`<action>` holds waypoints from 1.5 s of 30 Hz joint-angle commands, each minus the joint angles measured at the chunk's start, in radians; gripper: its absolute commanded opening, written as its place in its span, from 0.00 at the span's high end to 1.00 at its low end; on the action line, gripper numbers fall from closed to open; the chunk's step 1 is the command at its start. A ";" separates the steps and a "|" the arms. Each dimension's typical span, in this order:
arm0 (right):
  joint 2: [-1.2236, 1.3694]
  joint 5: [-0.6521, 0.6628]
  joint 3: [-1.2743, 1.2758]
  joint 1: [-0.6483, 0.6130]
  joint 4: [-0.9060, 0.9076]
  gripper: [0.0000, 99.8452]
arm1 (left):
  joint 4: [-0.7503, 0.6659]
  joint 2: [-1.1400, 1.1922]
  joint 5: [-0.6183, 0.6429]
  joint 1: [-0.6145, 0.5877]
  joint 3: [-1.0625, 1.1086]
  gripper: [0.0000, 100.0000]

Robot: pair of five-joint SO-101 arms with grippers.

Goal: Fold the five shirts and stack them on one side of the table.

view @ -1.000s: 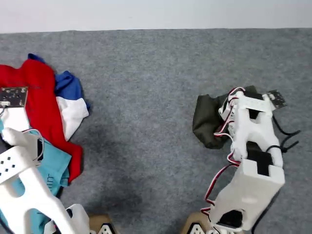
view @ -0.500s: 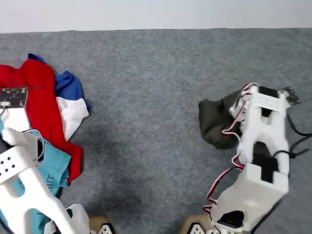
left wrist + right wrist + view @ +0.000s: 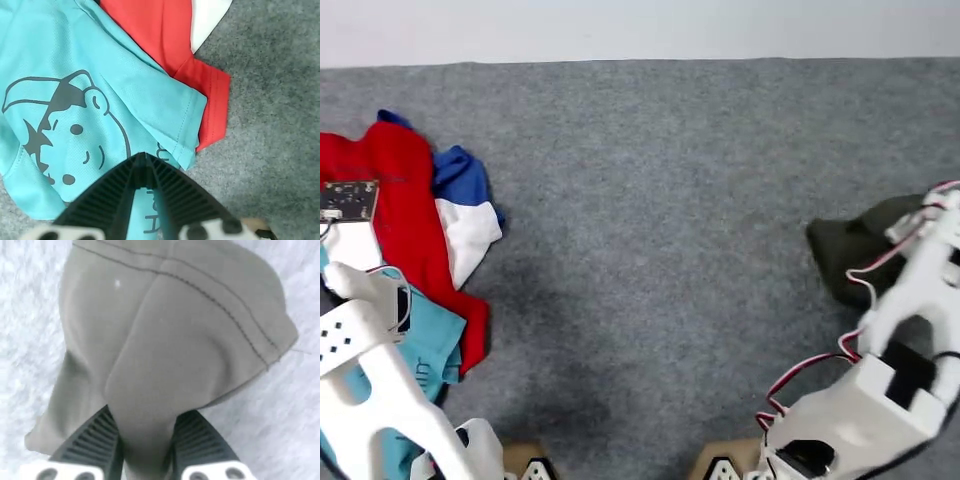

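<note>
1. High view. A grey, felt-like table cover (image 3: 650, 180) spans the work area. The olive shirt (image 3: 855, 255) lies bunched at the right edge, partly under my right arm (image 3: 880, 390). At the far left sits a loose heap. The red shirt (image 3: 405, 215) is draped across it, with the blue shirt (image 3: 460, 172) and white shirt (image 3: 470, 235) on its right side. The teal shirt (image 3: 430, 345) lies nearest, under my left arm (image 3: 370, 390). In my judgement none of the five is folded yet.

2. Left wrist view. My left gripper (image 3: 145, 167) has its ribbed black jaws closed tip to tip with nothing between them, over the teal shirt's printed front. The teal cloth is a fine, smooth mesh knit with a stitched hem. It lies on the red shirt, whose hem shows beyond its edge.

3. Right wrist view. My right gripper (image 3: 145, 430) is clamped on a fold of the olive shirt, and cloth fills the gap between the jaws. The fabric is matte, with a double-stitched hem and a rounded bulge.

4. Handling assessment. All the shirts look light, limp and not fragile. They will likely sag and drag on the felt nap, and the mesh is probably the slickest. Hems and shoulder seams should give the best hold, since doubled cloth gives the jaws more to bite. A pinch in mid-body bunches the garment.
</note>
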 commanded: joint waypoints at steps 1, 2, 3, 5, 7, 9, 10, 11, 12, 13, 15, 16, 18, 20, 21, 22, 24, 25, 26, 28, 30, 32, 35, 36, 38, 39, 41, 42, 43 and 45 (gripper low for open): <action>-0.059 0.137 -0.057 0.074 -0.076 0.99 | 0.012 -0.026 -0.003 0.002 -0.005 1.00; -0.048 0.169 -0.058 0.093 -0.093 0.99 | 0.018 -0.026 -0.003 0.002 -0.005 1.00; -0.036 0.201 -0.060 0.111 -0.110 0.99 | 0.025 -0.026 -0.003 0.002 -0.008 1.00; -0.004 0.249 -0.060 0.148 -0.142 0.99 | 0.029 -0.026 -0.003 0.002 -0.007 1.00; 0.035 0.288 -0.060 0.185 -0.168 0.99 | 0.032 -0.026 -0.003 0.002 -0.005 1.00; 0.076 0.325 -0.060 0.222 -0.197 0.99 | 0.032 -0.026 -0.003 0.002 -0.005 1.00; 0.096 0.342 -0.060 0.239 -0.211 0.99 | 0.032 -0.026 -0.003 0.002 -0.005 1.00; 0.117 0.358 -0.060 0.254 -0.228 0.99 | 0.032 -0.026 -0.003 0.002 -0.005 1.00; 0.137 0.376 -0.060 0.269 -0.243 0.99 | 0.032 -0.026 -0.003 0.002 -0.005 1.00; 0.156 0.391 -0.060 0.283 -0.259 0.99 | 0.032 -0.026 -0.003 0.002 -0.005 1.00; 0.194 0.422 -0.060 0.308 -0.295 0.99 | 0.032 -0.026 -0.003 0.002 -0.005 1.00; 0.208 0.437 -0.060 0.318 -0.314 0.99 | 0.032 -0.026 -0.003 0.002 -0.005 1.00; 0.228 0.465 -0.060 0.335 -0.341 0.99 | 0.031 -0.026 -0.003 0.002 -0.005 1.00; 0.236 0.488 -0.061 0.344 -0.357 0.99 | 0.028 -0.026 -0.003 0.002 -0.005 1.00; 0.236 0.499 -0.061 0.344 -0.355 0.98 | 0.026 -0.026 -0.003 0.002 -0.005 1.00; 0.234 0.505 -0.061 0.344 -0.348 0.96 | 0.026 -0.026 -0.003 0.002 -0.005 1.00; 0.231 0.506 -0.061 0.341 -0.334 0.88 | 0.026 -0.025 -0.005 0.002 -0.005 1.00; 0.231 0.506 -0.069 0.340 -0.318 0.83 | 0.026 -0.025 -0.006 0.002 -0.005 1.00; 0.231 0.505 -0.094 0.340 -0.288 0.78 | 0.026 -0.025 -0.008 0.002 -0.005 1.00; 0.231 0.502 -0.167 0.335 -0.191 0.71 | 0.026 -0.025 -0.008 0.002 -0.005 1.00; 0.231 0.491 -0.267 0.318 -0.073 0.70 | 0.025 -0.025 -0.008 0.002 -0.005 1.00; 0.231 0.453 -0.373 0.297 0.053 0.70 | 0.025 -0.023 -0.008 0.003 -0.005 1.00; 0.231 0.414 -0.525 0.254 0.231 0.70 | 0.025 -0.021 -0.008 0.005 -0.005 1.00; 0.231 0.408 -0.571 0.237 0.286 0.70 | 0.025 -0.021 -0.008 0.005 -0.005 1.00; 0.231 0.402 -0.646 0.197 0.395 0.70 | 0.025 -0.020 -0.008 0.005 -0.005 1.00; 0.231 0.402 -0.675 0.177 0.446 0.70 | 0.025 -0.020 -0.008 0.005 -0.005 1.00; 0.234 0.402 -0.710 0.137 0.524 0.70 | 0.023 -0.020 -0.009 0.005 -0.005 1.00; 0.236 0.402 -0.715 0.124 0.547 0.70 | 0.015 -0.020 -0.009 0.005 -0.005 1.00; 0.239 0.402 -0.715 0.116 0.553 0.70 | 0.011 -0.020 -0.009 0.005 -0.005 1.00; 0.245 0.402 -0.713 0.114 0.550 0.73 | 0.011 -0.020 -0.009 0.005 -0.005 1.00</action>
